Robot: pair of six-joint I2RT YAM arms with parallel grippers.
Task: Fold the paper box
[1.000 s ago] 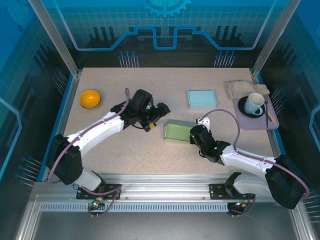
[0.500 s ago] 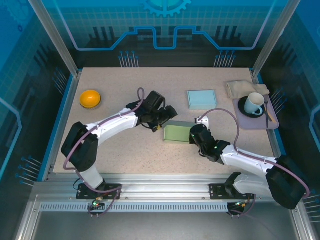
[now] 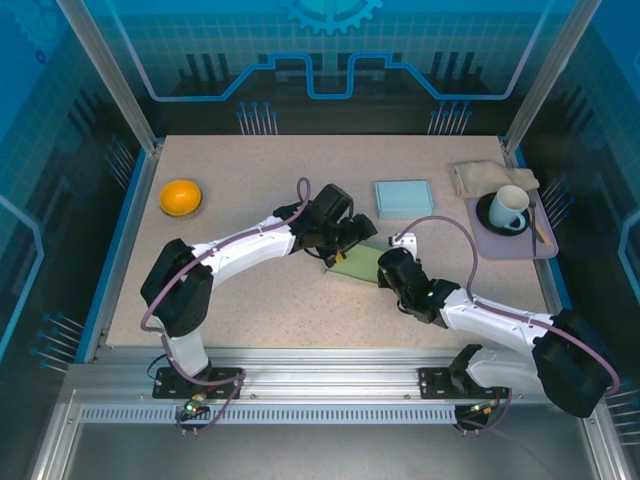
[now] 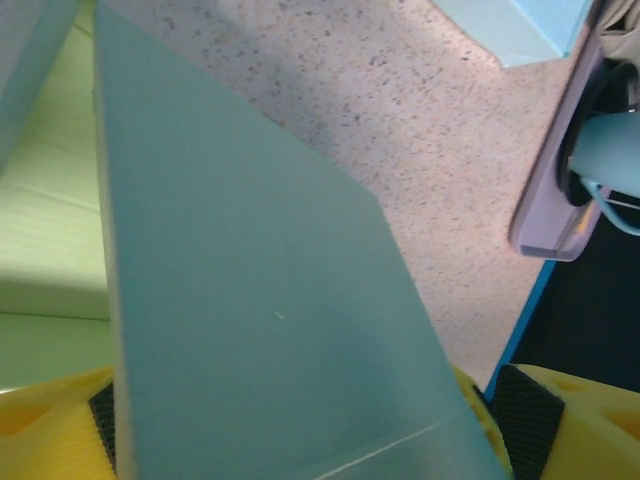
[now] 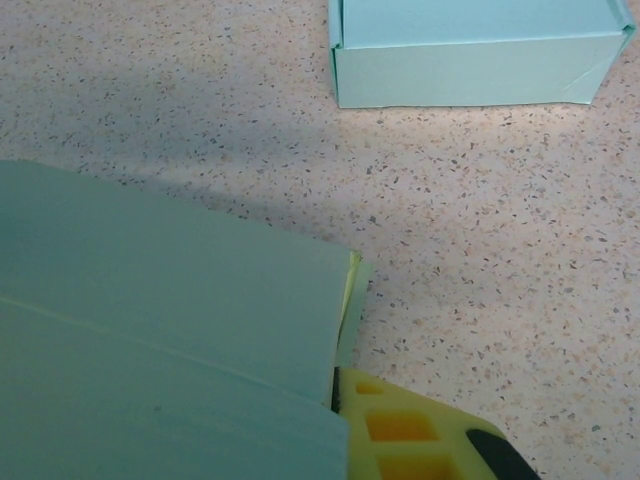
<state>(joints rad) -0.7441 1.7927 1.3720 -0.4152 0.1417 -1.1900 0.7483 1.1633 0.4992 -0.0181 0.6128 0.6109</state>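
Note:
The paper box point(image 3: 358, 264) is a pale green, partly folded sheet near the middle of the table. My left gripper point(image 3: 352, 238) is at its far left side, open wide, with a teal panel of the box point(image 4: 250, 300) rising between the yellow fingers point(image 4: 560, 410). The box's green inside point(image 4: 40, 250) shows to the left of that panel. My right gripper point(image 3: 388, 266) is shut on the box's right edge. In the right wrist view the teal panels point(image 5: 160, 330) run under the yellow finger point(image 5: 420, 435).
A finished light blue box point(image 3: 404, 197) stands just behind the work spot. A purple tray point(image 3: 520, 245) at the right holds a cup point(image 3: 510, 207), with a cloth point(image 3: 490, 175) behind it. An orange bowl point(image 3: 181, 196) sits far left.
My left gripper has swung right across the table and reached the box, with a panel now between its fingers. The box has turned slightly. The right gripper has stayed put.

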